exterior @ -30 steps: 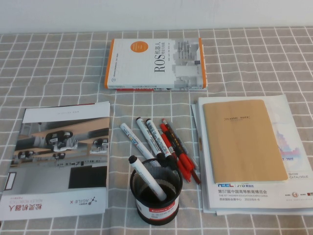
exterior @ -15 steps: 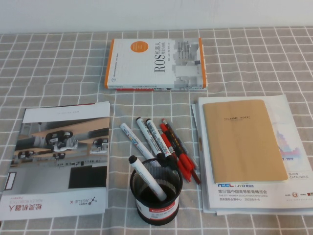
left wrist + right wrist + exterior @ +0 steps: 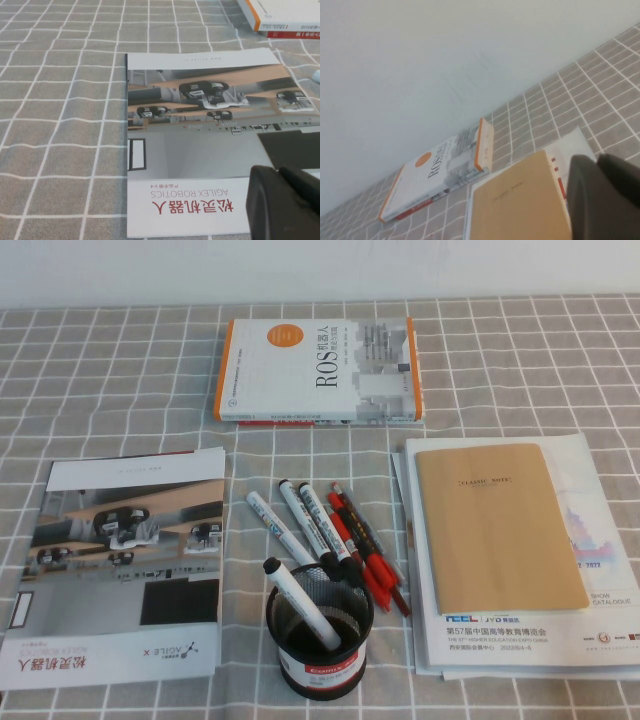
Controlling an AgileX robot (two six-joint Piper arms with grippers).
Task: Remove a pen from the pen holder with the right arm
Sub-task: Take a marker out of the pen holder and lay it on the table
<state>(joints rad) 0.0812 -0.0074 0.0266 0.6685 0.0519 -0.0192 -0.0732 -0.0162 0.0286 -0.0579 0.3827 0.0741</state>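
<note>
Pen (image 3: 300, 602) leans in the pen holder (image 3: 322, 668) at the counter's (image 3: 120, 380) near edge, unmoved since a second ago. Right gripper (image 3: 598, 167), fingers shut and empty, hangs near the notebook (image 3: 497, 525); left gripper (image 3: 280, 175) sits over the brochure (image 3: 200, 125). Reach not begun.

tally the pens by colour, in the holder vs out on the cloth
white markers on the cloth: 3
white marker in the pen holder: 1
red pens on the cloth: at least 2, overlapping
total: at least 6
left gripper hangs over the brochure; right gripper, shut, is raised by the tan notebook.
</note>
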